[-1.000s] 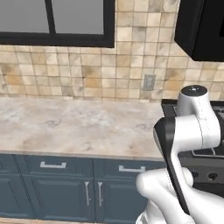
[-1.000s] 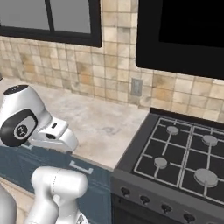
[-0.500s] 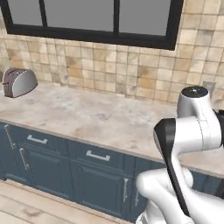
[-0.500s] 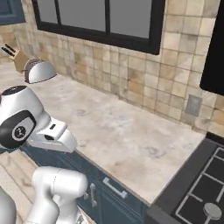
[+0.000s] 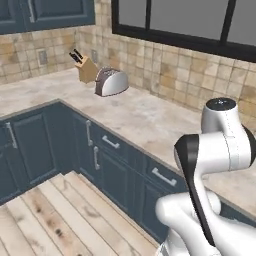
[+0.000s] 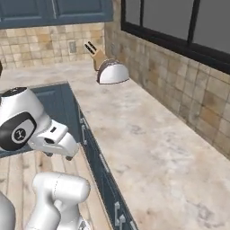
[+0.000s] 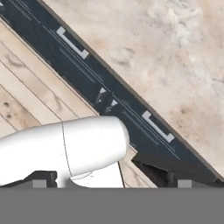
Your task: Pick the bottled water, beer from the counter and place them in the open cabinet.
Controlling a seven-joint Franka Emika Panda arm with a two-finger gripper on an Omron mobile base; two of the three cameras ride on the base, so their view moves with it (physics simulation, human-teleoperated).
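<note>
The bottled water and the beer are out of view, and so is the open cabinet. The beige marbled counter (image 5: pixel 145 117) (image 6: pixel 148 148) (image 7: pixel 170 52) runs over dark blue-grey fronts and turns a corner at the far end. My gripper (image 7: pixel 108 178) points down over the counter's front edge and the drawer fronts. Its two dark fingertips (image 7: pixel 44 176) stand wide apart at the bottom of the hand view, open with nothing between them.
A silver toaster (image 5: pixel 111 81) (image 6: pixel 113 72) and a knife block (image 5: pixel 86 69) (image 6: pixel 98 56) stand near the counter's corner. Drawers with silver handles (image 5: pixel 111 142) (image 7: pixel 72 42) line the front. Closed upper cabinets (image 5: pixel 50 12) (image 6: pixel 54 9) hang above, over a wooden floor (image 5: pixel 60 215).
The whole picture has shifted: the base has turned to the left. The stove and wall outlet have left the views; the toaster, knife block and corner have come in. The gripper stays open.
</note>
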